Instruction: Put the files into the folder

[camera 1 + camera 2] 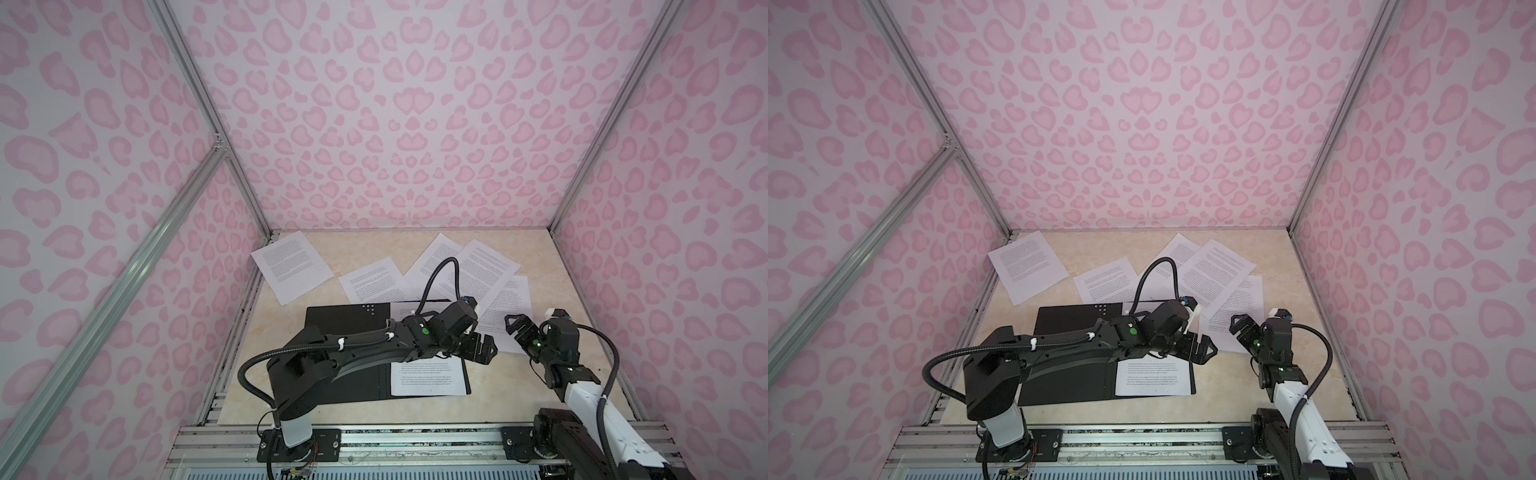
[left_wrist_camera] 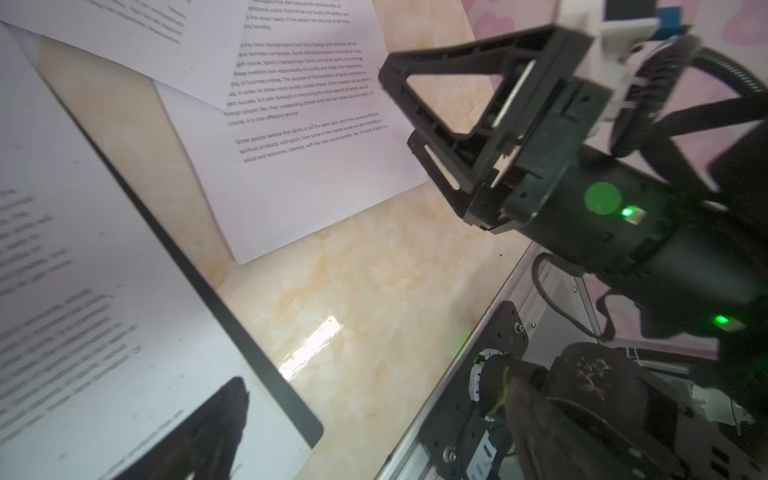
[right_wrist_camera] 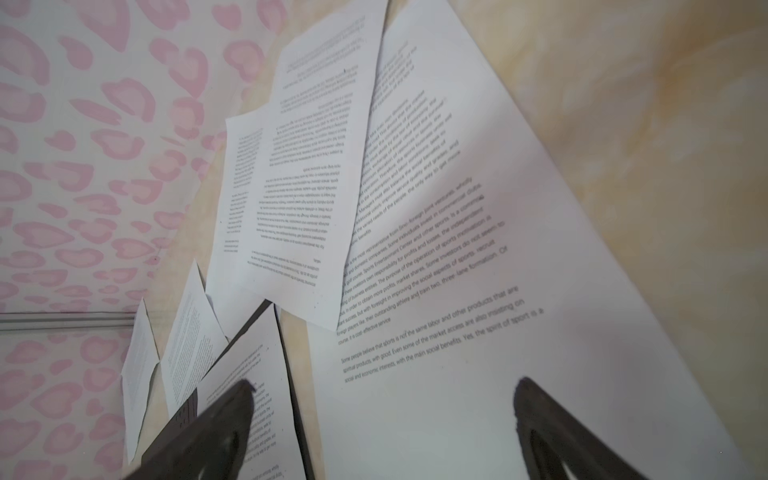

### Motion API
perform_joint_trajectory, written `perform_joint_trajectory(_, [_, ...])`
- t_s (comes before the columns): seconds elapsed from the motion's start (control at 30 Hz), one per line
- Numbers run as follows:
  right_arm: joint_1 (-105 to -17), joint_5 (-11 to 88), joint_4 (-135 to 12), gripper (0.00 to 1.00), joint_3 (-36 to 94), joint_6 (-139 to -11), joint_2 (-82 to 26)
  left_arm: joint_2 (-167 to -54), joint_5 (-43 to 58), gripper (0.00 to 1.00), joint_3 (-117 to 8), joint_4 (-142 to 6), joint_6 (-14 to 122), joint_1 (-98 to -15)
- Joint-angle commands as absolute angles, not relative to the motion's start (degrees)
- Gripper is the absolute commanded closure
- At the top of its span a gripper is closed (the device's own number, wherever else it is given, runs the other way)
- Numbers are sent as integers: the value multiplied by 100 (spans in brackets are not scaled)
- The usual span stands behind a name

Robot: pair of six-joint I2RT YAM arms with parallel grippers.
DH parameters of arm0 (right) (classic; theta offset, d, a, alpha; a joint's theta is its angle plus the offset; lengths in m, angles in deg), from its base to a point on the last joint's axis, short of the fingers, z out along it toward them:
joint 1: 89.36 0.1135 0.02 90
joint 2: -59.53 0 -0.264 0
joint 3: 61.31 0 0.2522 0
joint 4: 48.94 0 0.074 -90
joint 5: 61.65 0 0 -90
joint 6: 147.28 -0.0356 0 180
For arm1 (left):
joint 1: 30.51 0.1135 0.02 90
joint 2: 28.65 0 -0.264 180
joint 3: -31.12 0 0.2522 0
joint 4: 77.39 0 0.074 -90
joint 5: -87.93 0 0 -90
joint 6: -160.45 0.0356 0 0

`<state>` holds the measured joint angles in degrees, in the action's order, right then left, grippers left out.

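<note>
Centrally, folder (image 1: 345, 328) open, one sheet (image 1: 428, 380) inside (other sheets (image 1: 291, 266) scattered behind).

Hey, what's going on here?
Filing in progress. The folder lies open, black inside up, with one sheet on its right half. Both grippers are open and empty: the left gripper hovers near the folder's right edge, the right gripper over a loose sheet beside it. Other sheets lie scattered behind.
</note>
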<state>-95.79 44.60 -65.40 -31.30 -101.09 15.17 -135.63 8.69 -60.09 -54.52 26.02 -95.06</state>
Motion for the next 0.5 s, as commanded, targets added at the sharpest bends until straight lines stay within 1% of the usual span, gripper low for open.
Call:
perform_joint_trajectory(0.0, [-9876,4221,-7426,3,-2940,-9641,1846,-14138,957,2,-6506,-5880,2150,-9493])
perform_joint_trajectory(0.2, [-11025,5295,-7263,3,-3051,-9535,1469,-15079,1001,2,-7484,-5874,2047,-9394])
perform_joint_trajectory(0.33, [-11464,5520,-7031,3,-3161,-9470,1163,-15575,1248,2,-7819,-5932,1810,-9208])
perform_joint_trajectory(0.47, [-11662,5592,-6729,3,-3219,-9474,799,-15822,1403,2,-7969,-5929,1856,-9111])
